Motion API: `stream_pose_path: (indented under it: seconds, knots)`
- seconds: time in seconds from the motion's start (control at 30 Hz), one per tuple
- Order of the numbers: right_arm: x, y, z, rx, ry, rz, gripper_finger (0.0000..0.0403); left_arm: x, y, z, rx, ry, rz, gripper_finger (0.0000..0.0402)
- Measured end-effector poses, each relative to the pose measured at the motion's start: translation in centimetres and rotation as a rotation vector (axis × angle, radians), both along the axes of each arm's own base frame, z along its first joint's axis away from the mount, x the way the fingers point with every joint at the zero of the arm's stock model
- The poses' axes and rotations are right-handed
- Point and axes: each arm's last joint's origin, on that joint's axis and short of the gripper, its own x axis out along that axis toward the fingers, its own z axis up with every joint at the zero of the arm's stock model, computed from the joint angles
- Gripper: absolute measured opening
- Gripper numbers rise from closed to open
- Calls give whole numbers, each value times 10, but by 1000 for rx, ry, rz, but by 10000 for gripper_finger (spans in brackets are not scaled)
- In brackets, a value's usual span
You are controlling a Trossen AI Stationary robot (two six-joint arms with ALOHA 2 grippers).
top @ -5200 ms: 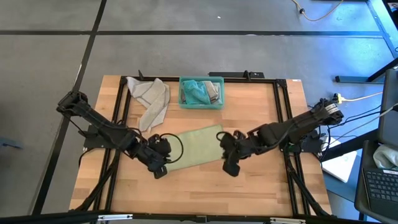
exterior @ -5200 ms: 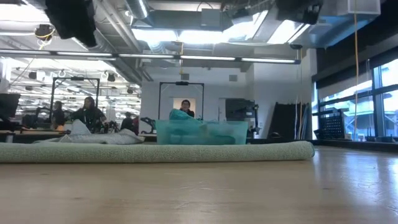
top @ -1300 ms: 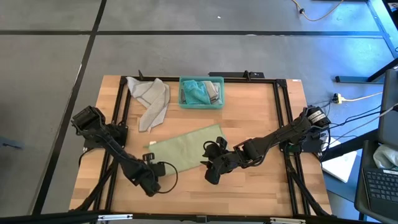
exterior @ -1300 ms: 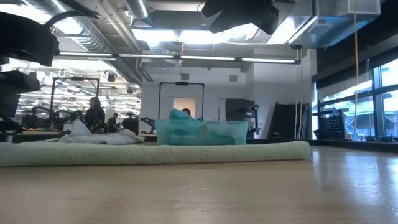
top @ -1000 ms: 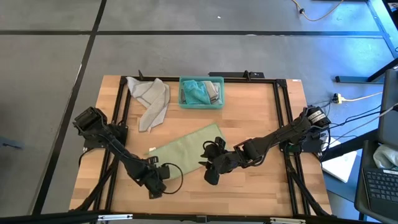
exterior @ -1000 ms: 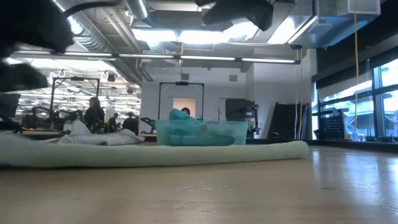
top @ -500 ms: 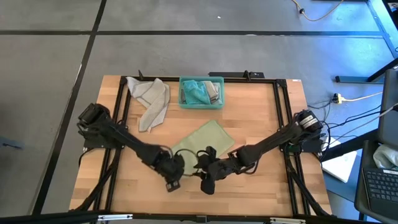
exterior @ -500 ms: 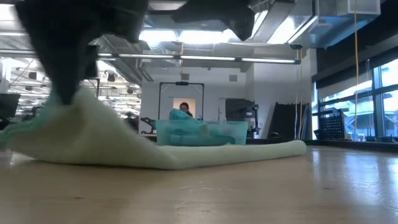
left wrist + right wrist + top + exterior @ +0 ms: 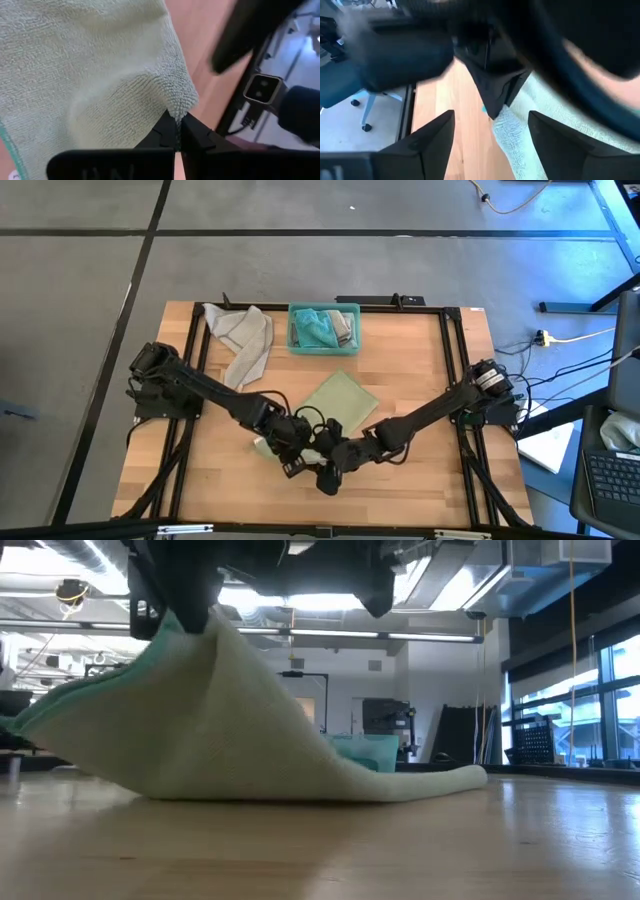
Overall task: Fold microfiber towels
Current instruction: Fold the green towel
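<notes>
A pale green microfiber towel lies at mid-table, its far right end flat on the wood. Its other end is raised in a tent under my left gripper, which is shut on it. My right gripper stands open just to the right of the left one, its fingers on either side of the left fingertips and the towel's edge, touching nothing. The arms hide most of the raised cloth in the high view. My left gripper pinches the towel at a bunched corner between its two fingertips, coming from above and slanting down. The held end is lifted clear and the cloth slopes down slack from it to the table.
A grey towel lies crumpled at the far left. A teal bin holding more cloths stands at the far middle. Black frame rails run along the left and right sides. Bare wood shows at the near right.
My left gripper has sunk a little and swung toward the table's right, carrying the towel's left end with it. That end has come off the table and over toward the right end, which has stayed flat. My right gripper has sunk a little toward the near edge.
</notes>
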Motion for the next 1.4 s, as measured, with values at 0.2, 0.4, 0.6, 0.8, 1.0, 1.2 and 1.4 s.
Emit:
stream_pose_path:
  seconds: [0.2,0.4,0.6,0.8,1.0,1.2,1.4]
  knots:
    - [2,4,-13,-20,26,13,253,1,0,2,-64,14,-44,1]
    - [4,4,-13,-63,4,25,252,2,1,3,-96,17,-39,1]
    - [7,5,-23,-107,17,49,252,8,11,5,-155,9,7,1]
    - [10,7,-30,-109,8,43,252,11,14,7,-205,5,14,2]
    - [10,7,-30,-126,6,64,252,11,13,7,-219,7,12,4]
    - [10,7,-30,-119,8,70,244,12,14,7,-229,4,13,1]
    - [10,7,-30,-115,10,74,193,13,14,8,-230,-7,6,3]
